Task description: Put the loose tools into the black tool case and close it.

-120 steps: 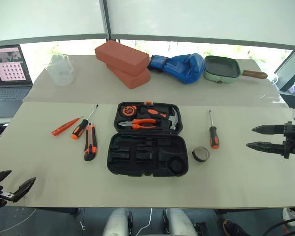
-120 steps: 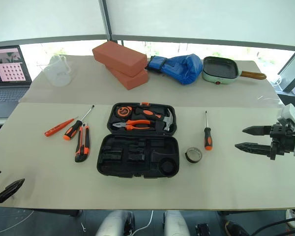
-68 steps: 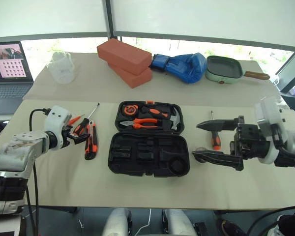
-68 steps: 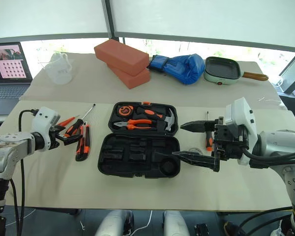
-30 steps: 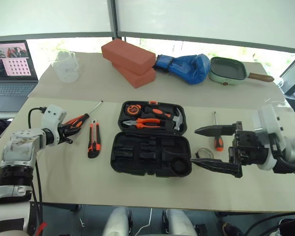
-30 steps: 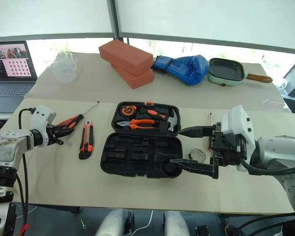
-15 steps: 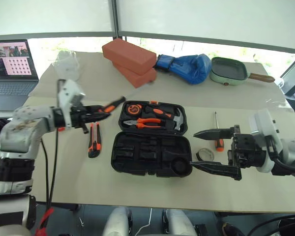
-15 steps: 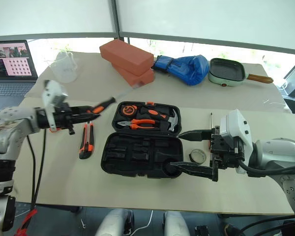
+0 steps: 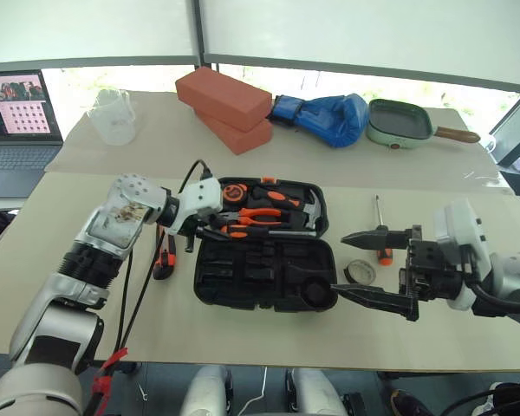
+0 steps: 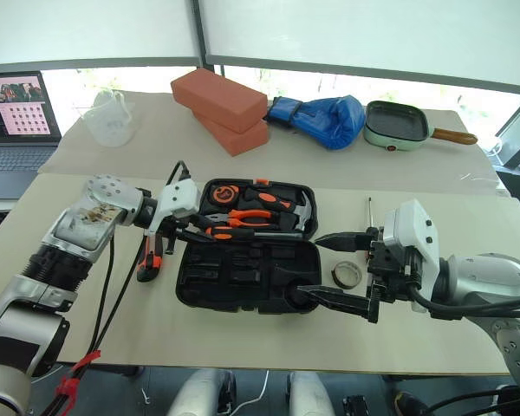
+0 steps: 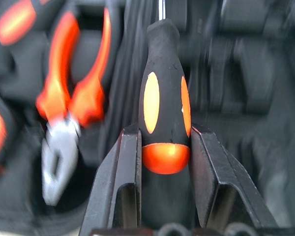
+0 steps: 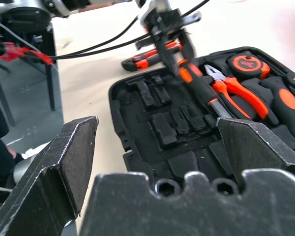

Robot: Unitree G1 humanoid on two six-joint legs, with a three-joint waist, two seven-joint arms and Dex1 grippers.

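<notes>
Two grippers are yours to check. Your left gripper (image 11: 164, 147) is clenched on a black-and-orange-handled screwdriver (image 11: 164, 108), held over the open black moulded-plastic tool case (image 9: 264, 273) near the orange-handled pliers (image 9: 251, 214). Your right gripper (image 9: 373, 264) stands released, fingers spread wide, beside the case's right end. A small black tape roll (image 9: 360, 271) and a second black-and-orange screwdriver (image 9: 381, 234) lie between those fingers; the orange-and-black utility knife (image 9: 162, 260) lies left of the case.

Bright window backlight, blurred left wrist view
</notes>
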